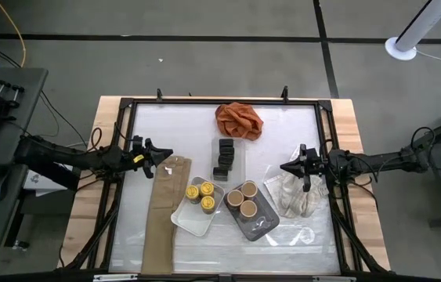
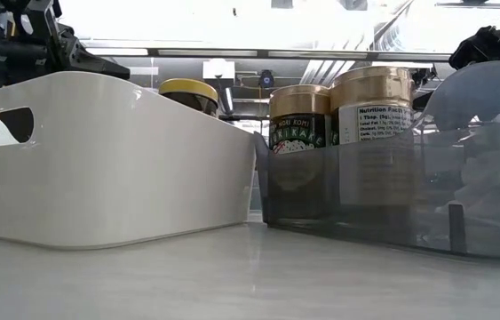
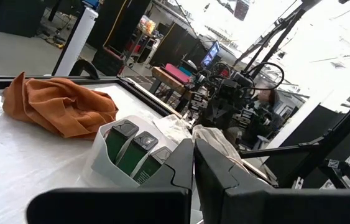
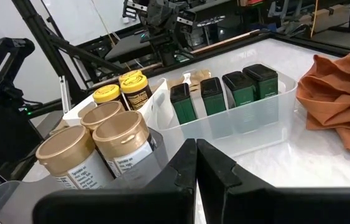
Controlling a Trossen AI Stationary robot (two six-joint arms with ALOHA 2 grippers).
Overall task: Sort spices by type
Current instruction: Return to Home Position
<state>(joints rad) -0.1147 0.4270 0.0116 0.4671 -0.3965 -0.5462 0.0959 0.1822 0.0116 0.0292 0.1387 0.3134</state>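
Three yellow-lidded jars (image 1: 202, 194) stand in a white tray (image 1: 185, 219). Beside them, three tan-lidded jars (image 1: 243, 196) stand in a grey tray (image 1: 263, 223). A row of little black boxes (image 1: 224, 157) stands upright in a clear bin (image 4: 268, 106). The right wrist view shows the tan-lidded jars (image 4: 122, 134), the yellow-lidded jars (image 4: 106, 94) and the boxes (image 4: 212, 93). My left gripper (image 1: 169, 154) hovers left of the boxes, shut and holding nothing. My right gripper (image 1: 283, 167) hovers right of them, also shut and holding nothing.
An orange cloth (image 1: 238, 120) lies crumpled near the far edge. A long tan cloth (image 1: 164, 211) lies left of the white tray, and white gloves (image 1: 294, 194) lie right of the grey tray. A black frame (image 1: 126, 106) borders the table.
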